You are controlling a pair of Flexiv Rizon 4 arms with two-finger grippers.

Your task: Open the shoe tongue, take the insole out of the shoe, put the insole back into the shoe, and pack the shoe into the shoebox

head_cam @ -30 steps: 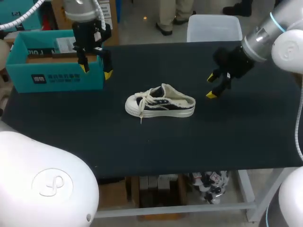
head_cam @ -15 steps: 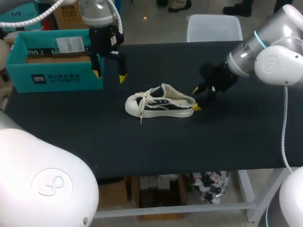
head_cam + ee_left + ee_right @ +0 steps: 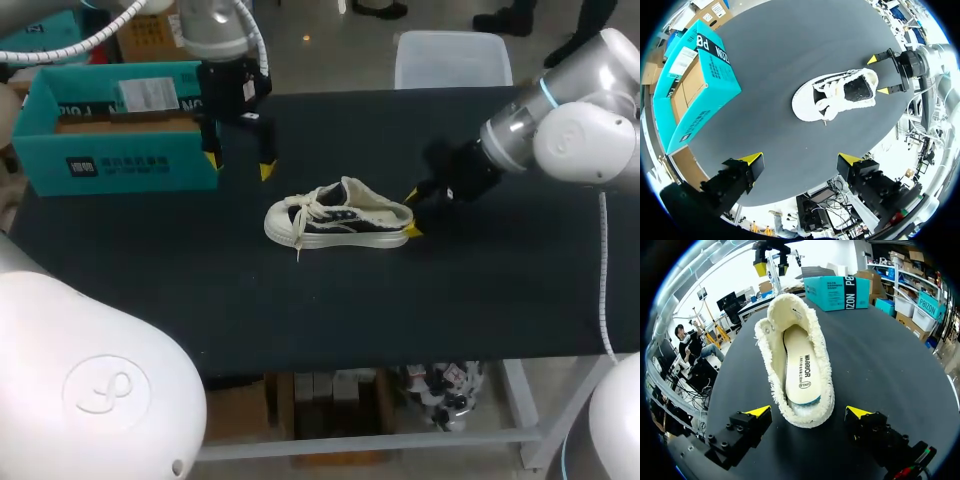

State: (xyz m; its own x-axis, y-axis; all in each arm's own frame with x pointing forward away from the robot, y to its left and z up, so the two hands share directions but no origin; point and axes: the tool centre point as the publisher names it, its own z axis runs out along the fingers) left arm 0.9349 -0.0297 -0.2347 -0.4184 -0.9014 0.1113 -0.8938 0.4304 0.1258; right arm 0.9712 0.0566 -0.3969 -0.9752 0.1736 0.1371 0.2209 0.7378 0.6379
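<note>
A white and black canvas shoe [image 3: 338, 218] lies on its sole mid-table, toe to the left, laces loose. Its white insole [image 3: 801, 370] shows inside the open heel. My right gripper [image 3: 412, 213] is open at the heel end of the shoe [image 3: 795, 360], one yellow tip on either side of the heel without touching it [image 3: 809, 412]. My left gripper [image 3: 238, 165] hangs open above the table behind the toe, between the shoe [image 3: 837, 95] and the teal shoebox [image 3: 110, 130], holding nothing [image 3: 801, 159].
The shoebox [image 3: 695, 85] stands open at the table's back left corner with brown cardboard inside. The black table top [image 3: 300, 310] stretches bare in front of the shoe. The right gripper [image 3: 878, 75] shows past the heel in the left wrist view.
My right gripper has moved left until its tips flank the shoe's heel. My left gripper has moved right, away from the shoebox toward the shoe. The shoe has stayed put.
</note>
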